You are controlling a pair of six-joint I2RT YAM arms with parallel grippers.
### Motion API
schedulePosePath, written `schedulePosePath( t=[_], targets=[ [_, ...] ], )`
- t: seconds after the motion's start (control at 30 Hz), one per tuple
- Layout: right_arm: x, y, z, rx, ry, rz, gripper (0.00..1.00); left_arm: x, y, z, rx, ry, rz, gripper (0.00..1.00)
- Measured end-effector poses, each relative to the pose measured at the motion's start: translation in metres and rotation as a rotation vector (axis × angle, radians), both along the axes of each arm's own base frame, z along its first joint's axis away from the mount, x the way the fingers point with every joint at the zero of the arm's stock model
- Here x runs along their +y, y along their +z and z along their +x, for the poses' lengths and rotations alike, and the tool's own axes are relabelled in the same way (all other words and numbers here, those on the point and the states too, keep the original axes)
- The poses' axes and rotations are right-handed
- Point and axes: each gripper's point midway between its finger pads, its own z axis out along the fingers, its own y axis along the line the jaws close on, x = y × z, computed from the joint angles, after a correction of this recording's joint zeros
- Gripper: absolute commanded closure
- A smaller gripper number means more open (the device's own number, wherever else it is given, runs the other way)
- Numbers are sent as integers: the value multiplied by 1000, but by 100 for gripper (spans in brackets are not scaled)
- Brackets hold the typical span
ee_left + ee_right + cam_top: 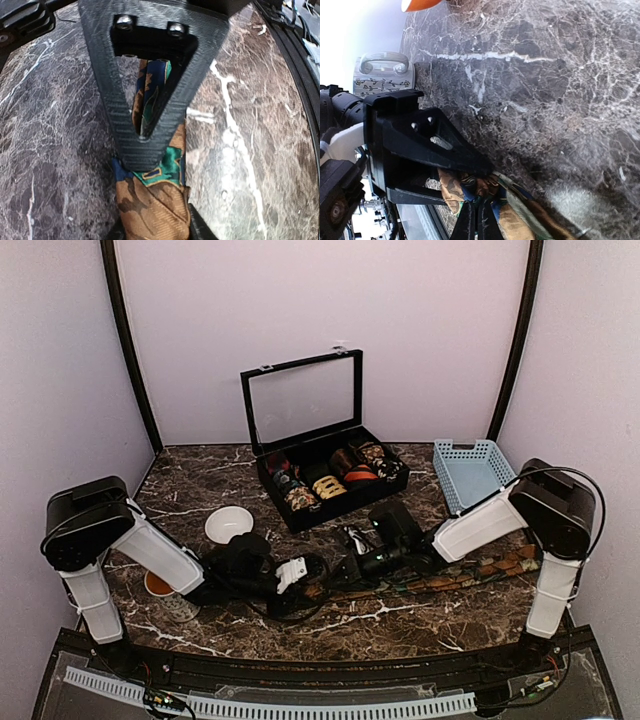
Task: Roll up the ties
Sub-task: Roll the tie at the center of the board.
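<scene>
One tie [470,575], brown with green and blue patches, lies stretched across the marble table [200,490] from the centre front toward the right arm. My left gripper [292,575] and right gripper [352,562] meet at its left end. In the left wrist view the tie [155,200] fills the gap between my left gripper's [156,227] fingers, which are opening. Above it, the right gripper's black finger covers the fabric. In the right wrist view my right gripper [479,220] is pinched shut on the bunched end of the tie [520,220].
An open black box [330,485] with a clear lid holds several rolled fabric coils at the back centre. A blue basket [470,470] stands at the back right. A white bowl [228,523] and a patterned mug [160,588] sit by the left arm.
</scene>
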Motion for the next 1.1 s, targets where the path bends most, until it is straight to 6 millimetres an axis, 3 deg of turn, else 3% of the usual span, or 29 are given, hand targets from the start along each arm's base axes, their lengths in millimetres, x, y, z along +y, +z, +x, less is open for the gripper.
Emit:
schedulePosePath(
  t=[0.1, 0.23, 0.3, 0.43, 0.53, 0.6, 0.73, 0.83, 0.93, 1.1],
  targets=[
    [2, -7, 0, 13, 1, 1, 100, 4, -2, 0, 11, 7, 13, 47],
    [-2, -21, -4, 38, 0, -21, 100, 9, 1, -1, 17, 28, 12, 37],
    [-3, -22, -5, 35, 2, -21, 100, 14, 8, 0, 5, 50, 5, 24],
    [-3, -23, -5, 26, 7, -18, 100, 24, 50, 9, -73, 130, -66, 2],
    [-4, -23, -5, 18, 11, -18, 100, 31, 96, 17, -145, 206, -190, 1],
    [-4, -23, -5, 13, 12, -19, 100, 30, 107, 23, -151, 238, -230, 1],
    [-4, -24, -4, 3, 14, -21, 100, 15, 78, 26, -89, 226, -155, 1],
    [-5, -25, -3, -8, 11, -25, 100, 21, 52, 7, -75, 196, -117, 3],
    [-5, -25, -2, -16, 14, -26, 100, 21, 30, -6, -64, 165, -86, 11],
    [-5, -26, -2, -27, 19, -33, 100, 21, 9, -10, -62, 142, -75, 31]
  ],
)
